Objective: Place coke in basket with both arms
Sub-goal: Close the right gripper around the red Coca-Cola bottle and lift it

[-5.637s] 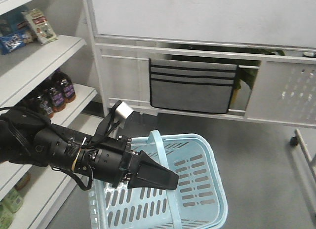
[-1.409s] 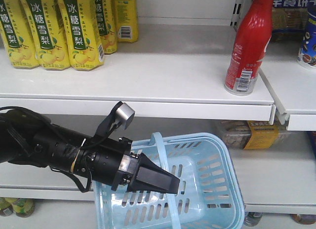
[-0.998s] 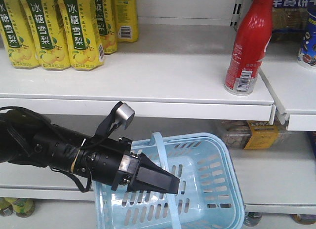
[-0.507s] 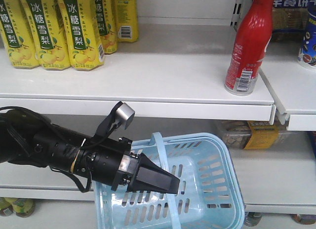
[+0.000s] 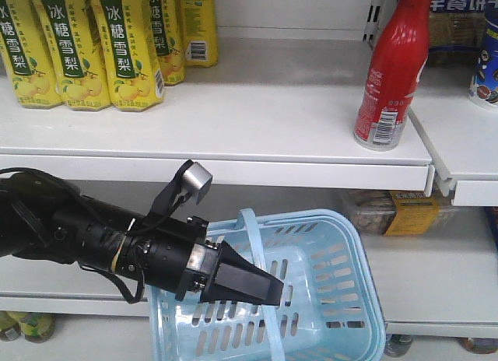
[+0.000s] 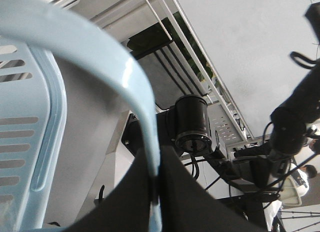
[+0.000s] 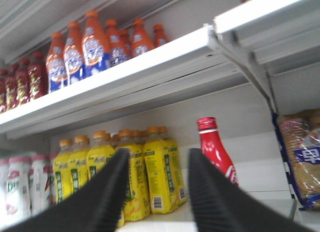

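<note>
Left gripper (image 5: pixel 268 287): clamped tight on one hoop handle (image 5: pixel 249 225) of the basket, and the left wrist view shows the pale strap pinched right in the seam of the black jaws.
Right gripper (image 7: pixel 157 157): spread wide, two ribbed black fingers (image 7: pixel 107 192) apart with nothing between them, facing the shelves.
Coke (image 5: pixel 393 73): one bottle, red all over with a red cap and white script, upright on the white shelf (image 5: pixel 257 127) near its right end. It is well above the basket and not in it!
Coke from the right wrist: it stands just past the right-hand finger, beside the yellow row, untouched.
Basket (image 5: pixel 354 256): one, light blue with slotted walls, hanging in front of the lower shelf, below and left of the coke; I see no bottle inside.
Yellow bottles (image 5: pixel 124 50): five in the front view, cropped at the top, bunched at the shelf's left end, well apart from the coke.
Orange bottles (image 7: pixel 92 39): about six on the shelf above, seen from the right wrist only.
Packet (image 5: pixel 397 209): one brownish pack lying on the lower shelf, behind the basket's far corner.
</note>
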You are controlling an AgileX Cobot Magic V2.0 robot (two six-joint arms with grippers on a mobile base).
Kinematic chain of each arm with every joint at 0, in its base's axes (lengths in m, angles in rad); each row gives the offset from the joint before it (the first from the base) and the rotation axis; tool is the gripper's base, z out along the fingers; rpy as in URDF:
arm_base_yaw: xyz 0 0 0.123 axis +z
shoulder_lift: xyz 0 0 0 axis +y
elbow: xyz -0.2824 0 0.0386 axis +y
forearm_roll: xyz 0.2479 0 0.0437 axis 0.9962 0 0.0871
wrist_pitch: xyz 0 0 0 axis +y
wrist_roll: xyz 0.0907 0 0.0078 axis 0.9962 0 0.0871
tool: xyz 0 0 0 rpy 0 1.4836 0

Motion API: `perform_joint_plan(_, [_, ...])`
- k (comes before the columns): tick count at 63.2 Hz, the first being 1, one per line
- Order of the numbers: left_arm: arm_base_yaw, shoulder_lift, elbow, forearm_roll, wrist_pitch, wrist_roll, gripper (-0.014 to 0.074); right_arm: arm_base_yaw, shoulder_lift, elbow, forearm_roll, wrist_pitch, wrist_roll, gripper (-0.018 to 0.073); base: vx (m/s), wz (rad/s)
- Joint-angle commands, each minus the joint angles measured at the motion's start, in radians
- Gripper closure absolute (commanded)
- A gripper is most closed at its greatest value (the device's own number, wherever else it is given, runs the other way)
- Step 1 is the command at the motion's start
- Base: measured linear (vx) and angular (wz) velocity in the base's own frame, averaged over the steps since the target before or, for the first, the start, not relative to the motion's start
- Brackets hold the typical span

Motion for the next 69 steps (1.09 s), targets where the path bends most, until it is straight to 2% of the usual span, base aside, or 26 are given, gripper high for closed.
perform_joint_plan(1, [-0.002,-0.042,-0.024,-0.086,-0.176,-0.001,0.0601,0.002,0.072,-0.070,-0.182,-0.020,0.169,0.0029,0.00,0.00])
perform_joint_plan(5, [-0.002,-0.042,-0.024,-0.086,-0.176,-0.001,0.0601,0.002,0.100,-0.082,-0.216,0.001,0.221,-0.0064,0.00,0.00])
perform_joint_plan(10, [-0.002,-0.042,-0.024,-0.086,-0.176,-0.001,0.0601,0.002,0.131,-0.095,-0.224,0.004,0.223,-0.0122,0.00,0.00])
perform_joint_plan(15, [-0.002,-0.042,-0.024,-0.086,-0.176,-0.001,0.0601,0.002,0.173,-0.127,-0.271,-0.019,0.217,-0.0125,0.00,0.00])
perform_joint_plan(31, [-0.002,-0.042,-0.024,-0.086,-0.176,-0.001,0.0601,0.002,0.450,-0.333,-0.514,-0.054,0.238,-0.0092,0.00,0.00])
perform_joint_plan(40, [-0.002,-0.042,-0.024,-0.086,-0.176,-0.001,0.0601,0.002,0.615,-0.461,-0.599,-0.053,0.256,-0.0088,0.00,0.00])
perform_joint_plan(47, [-0.002,-0.042,-0.024,-0.086,-0.176,-0.001,0.0601,0.002,0.738,-0.553,-0.638,-0.024,0.261,-0.0084,0.00,0.00])
perform_joint_plan(69, [-0.002,-0.042,-0.024,-0.086,-0.176,-0.001,0.0601,0.002,1.009,-0.714,-0.638,0.024,0.268,-0.0070,0.00,0.00])
